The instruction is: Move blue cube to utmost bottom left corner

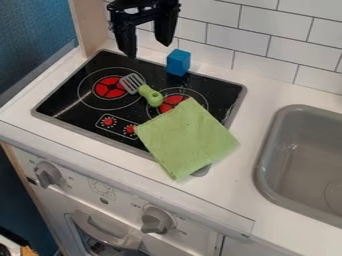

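My gripper (pixel 148 46) hangs at the top of the view, above the back left part of the stove, with its two fingers spread apart and nothing between them. The blue cube (pixel 178 62) stands at the stove's back edge, near the tiled wall, a little to the right of the gripper and lower in the view. It does not touch the gripper.
On the black stove top (pixel 67 104) lies a spatula (pixel 151 95) with a green handle, between the two red burners. A green cloth (pixel 186 139) covers the stove's front right corner and part of the white counter (pixel 247 117). A grey sink (pixel 304 160) is at the right.
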Motion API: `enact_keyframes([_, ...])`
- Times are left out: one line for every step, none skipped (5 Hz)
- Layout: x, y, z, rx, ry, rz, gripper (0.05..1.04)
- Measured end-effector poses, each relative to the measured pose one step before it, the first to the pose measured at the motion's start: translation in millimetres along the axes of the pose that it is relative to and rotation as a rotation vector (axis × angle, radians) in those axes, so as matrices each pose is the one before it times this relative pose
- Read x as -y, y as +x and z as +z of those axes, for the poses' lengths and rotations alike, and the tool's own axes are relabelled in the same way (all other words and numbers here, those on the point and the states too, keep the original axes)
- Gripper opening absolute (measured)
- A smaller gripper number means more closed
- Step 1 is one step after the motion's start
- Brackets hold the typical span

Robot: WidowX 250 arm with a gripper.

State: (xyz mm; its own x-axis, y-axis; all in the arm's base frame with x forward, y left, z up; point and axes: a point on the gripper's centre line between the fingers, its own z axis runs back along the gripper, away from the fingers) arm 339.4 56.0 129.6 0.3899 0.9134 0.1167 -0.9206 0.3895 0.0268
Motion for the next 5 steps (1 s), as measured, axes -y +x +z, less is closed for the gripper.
enact_keyframes([-0.92,-1.03,-13.4,-0.011,0.0404,-0.0094,1.0])
enact_keyframes([5.88,8.67,-15.4,0.1027,0.0799,-0.0935,1.0])
enact_keyframes([10.38,5.12,-3.84,0.0026,-0.0004,-0.1308,1.0])
enact_keyframes([10.69,0.45,0.14,-0.0026,-0.0793,-0.2179,1.0])
enact_keyframes([15.56,6.31,-1.95,-0.0211,-0.0575,-0.2004,1.0])
